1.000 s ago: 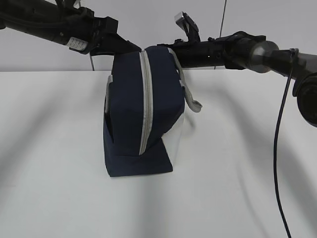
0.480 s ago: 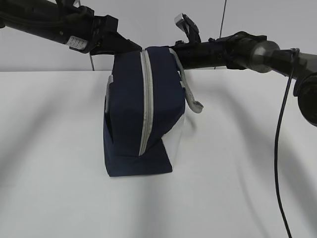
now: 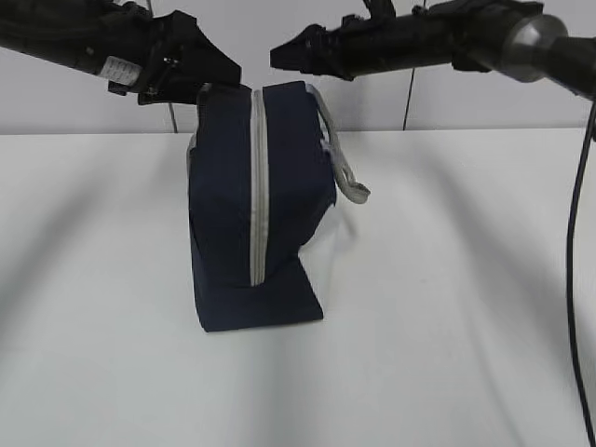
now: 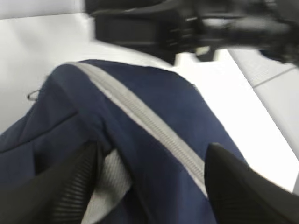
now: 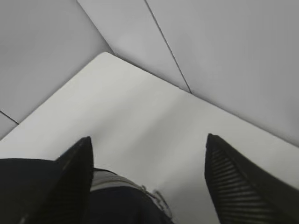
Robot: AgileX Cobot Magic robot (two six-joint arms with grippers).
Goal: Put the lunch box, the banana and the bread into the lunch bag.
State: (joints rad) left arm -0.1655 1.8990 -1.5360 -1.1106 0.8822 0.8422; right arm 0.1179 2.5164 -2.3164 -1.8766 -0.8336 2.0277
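The soft, floppy lunch bag [image 3: 256, 209] stands zipped near the table's [image 3: 447, 307] middle (best gripped by its strap), beneath the left gripper [image 4: 149, 186] and right gripper [image 5: 147, 179], fingers apart.

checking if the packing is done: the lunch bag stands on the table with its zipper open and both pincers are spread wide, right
One thing is off: the zipper is closed, not open. The exterior view shows its grey line running unbroken down the lunch bag, with no gap. The rest holds: the bag stands on the table, and the wrist views show the left pincer and right pincer spread wide.
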